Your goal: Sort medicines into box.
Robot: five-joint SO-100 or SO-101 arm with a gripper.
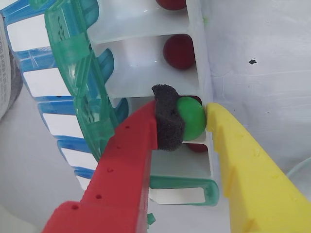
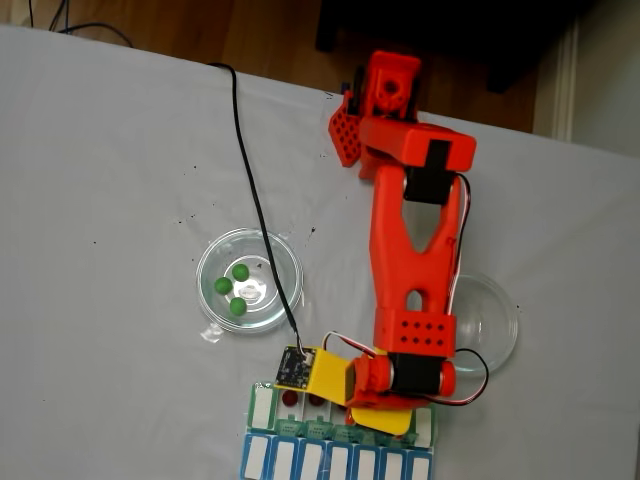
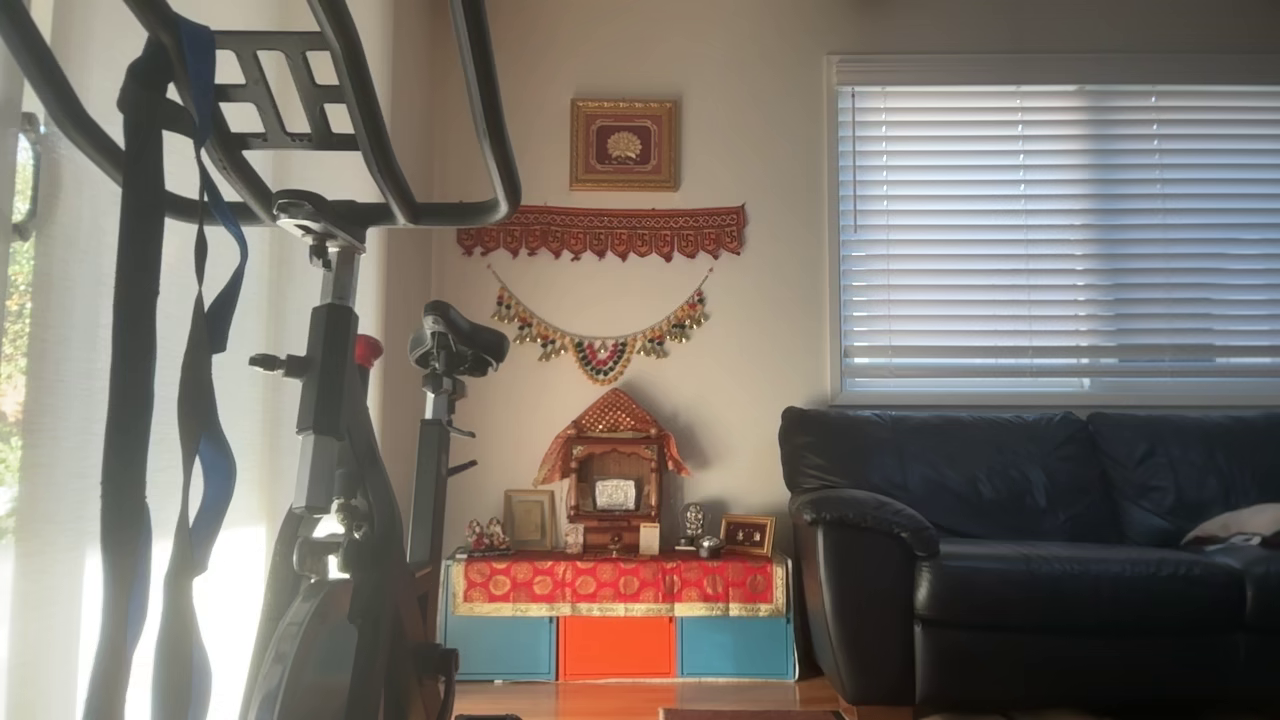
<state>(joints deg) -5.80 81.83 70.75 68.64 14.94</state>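
Here, in the wrist view, the red and yellow plastic jaws [image 1: 194,119] of the arm are pinching a bright green pea-sized ball [image 1: 190,118]: a black foam pad [image 1: 168,119] on the red finger [image 1: 124,170] is pressing against one side of it, and the tip of the yellow finger [image 1: 252,165] is touching the other. The held ball is hanging over an open white compartment of the long pill organizer row with translucent green lids [image 1: 146,63]. Just under it, part of a dark red ball [image 1: 198,147] is showing in that compartment. In the next compartment up another dark red ball [image 1: 179,51] is lying, and a third dark red ball [image 1: 171,4] is peeking in at the top edge. The green lids are standing flipped open to the left, and beside them the blue-lidded organizer row [image 1: 53,121] is lying against the green one.

In the fixed view, the orange arm [image 2: 410,250] is reaching down the picture over the white tabletop [image 2: 110,170], its yellow finger sitting above the green-lidded row [image 2: 262,405] at the bottom edge. The blue-lidded row is lying just below that one. Farther up, to the left of the arm, a clear round dish [image 2: 215,255] is holding three bright green balls [image 2: 234,291]. A second clear round dish [image 2: 495,320] is lying to the right of the arm, partly under it. A black cable [image 2: 255,200] is running across the first dish to the arm.

The other view is showing a room with an exercise bike [image 3: 330,400] near the camera, a black leather sofa [image 3: 1020,540] and a window blind [image 3: 1060,230].
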